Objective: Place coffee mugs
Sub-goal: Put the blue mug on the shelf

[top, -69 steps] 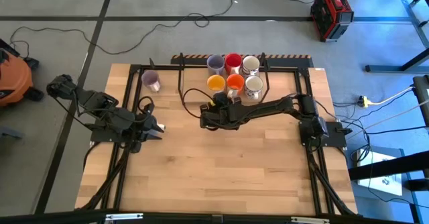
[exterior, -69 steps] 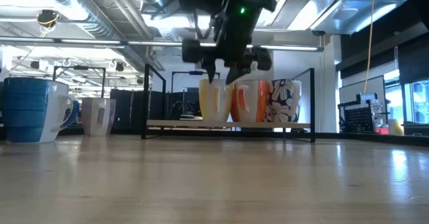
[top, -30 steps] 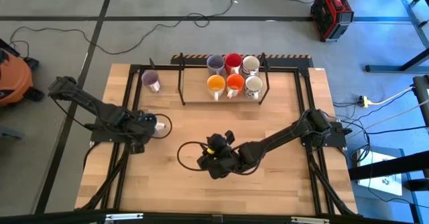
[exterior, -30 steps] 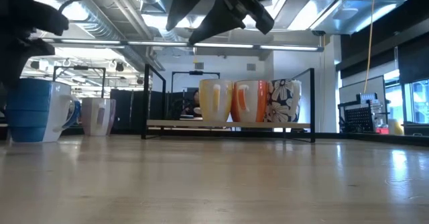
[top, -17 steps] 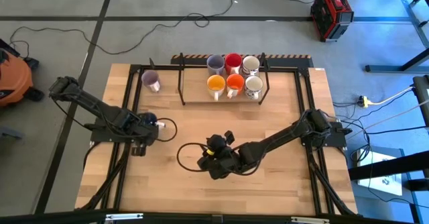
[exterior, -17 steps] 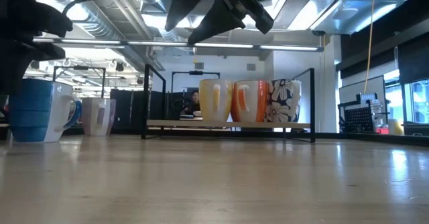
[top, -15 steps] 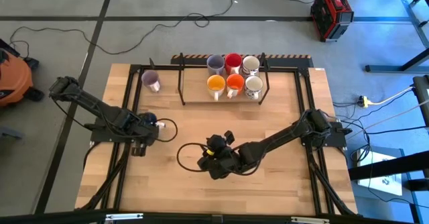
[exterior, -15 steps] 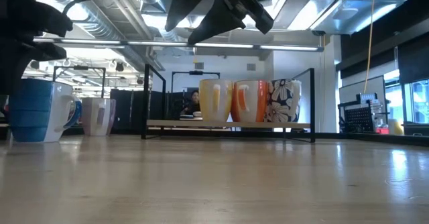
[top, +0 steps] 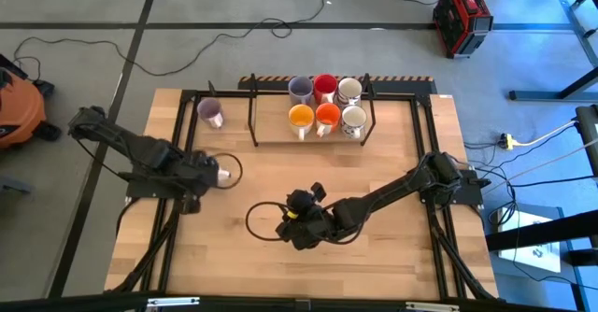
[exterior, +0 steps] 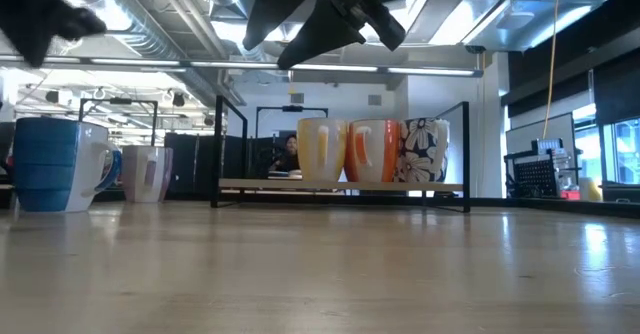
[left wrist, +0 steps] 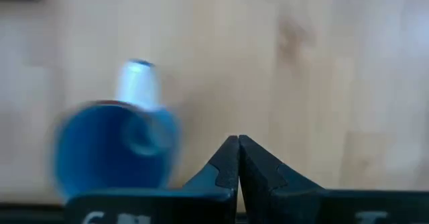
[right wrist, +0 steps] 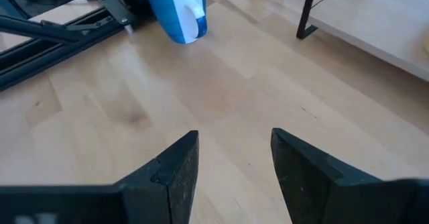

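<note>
Wooden table [top: 374, 247]: six mugs on rack [top: 271, 140] at far edge, lilac mug [top: 211, 113] near far-left corner. Blue mug [right wrist: 177, 9] near left edge, standing free beside left gripper [left wrist: 238, 158], fingers closed, empty. Right gripper [right wrist: 232, 163] above table centre, open, empty.

A pale butcher-block wooden table [top: 308, 265] shows a smooth satin finish, its jointed planks and grain plain in the right wrist view. A glossy blue glazed ceramic mug [exterior: 55, 164] with a white handle catches the ceiling lights. Beside it stands a lilac mug [exterior: 146, 173], equally shiny. Glossy yellow-orange [exterior: 320, 150], orange [exterior: 372, 151] and flower-patterned white mugs [exterior: 425, 151] sit on a thin wooden shelf in a matt black metal frame [top: 252, 120]. The right gripper's dark fingers [right wrist: 173, 167] look matt, like moulded plastic.
</note>
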Robot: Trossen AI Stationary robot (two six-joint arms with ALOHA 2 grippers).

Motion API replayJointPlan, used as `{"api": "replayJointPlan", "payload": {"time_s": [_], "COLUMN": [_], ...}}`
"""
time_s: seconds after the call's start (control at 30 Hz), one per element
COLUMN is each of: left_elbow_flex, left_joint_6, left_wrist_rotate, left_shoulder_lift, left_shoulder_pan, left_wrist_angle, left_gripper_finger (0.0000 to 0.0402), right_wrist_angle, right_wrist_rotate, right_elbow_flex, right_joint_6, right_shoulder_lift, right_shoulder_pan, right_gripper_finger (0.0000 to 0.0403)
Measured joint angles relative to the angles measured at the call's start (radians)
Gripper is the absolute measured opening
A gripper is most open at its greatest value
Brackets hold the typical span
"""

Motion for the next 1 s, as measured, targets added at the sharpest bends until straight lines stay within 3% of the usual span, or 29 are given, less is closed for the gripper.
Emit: {"api": "replayJointPlan", "payload": {"time_s": [0.17,0.33,0.47,0.87,1.0], "left_elbow_flex": [0.026,-0.042,-0.084,-0.185,-0.186], "left_joint_6": [0.026,0.07,0.078,0.099,0.157], "left_wrist_rotate": [-0.153,-0.107,-0.074,-0.022,-0.018], "left_shoulder_lift": [-0.026,-0.013,-0.001,0.088,0.137], "left_shoulder_pan": [0.018,0.083,0.12,0.164,0.164], "left_wrist_angle": [-0.052,-0.047,-0.031,0.039,0.073], "left_gripper_finger": [0.004,0.0107,0.0138,0.0143,0.0113], "right_wrist_angle": [0.0,0.0,-0.002,-0.005,-0.009], "right_wrist_rotate": [-0.001,-0.002,-0.019,-0.018,-0.018], "right_elbow_flex": [0.0,0.0,0.0,0.0,0.0], "right_joint_6": [-0.02,-0.021,-0.022,-0.022,-0.022], "right_shoulder_lift": [0.0,0.0,0.0,0.0,0.0], "right_shoulder_pan": [0.0,0.0,0.0,0.0,0.0], "right_gripper_finger": [0.0175,0.0175,0.0175,0.0175,0.0175]}}
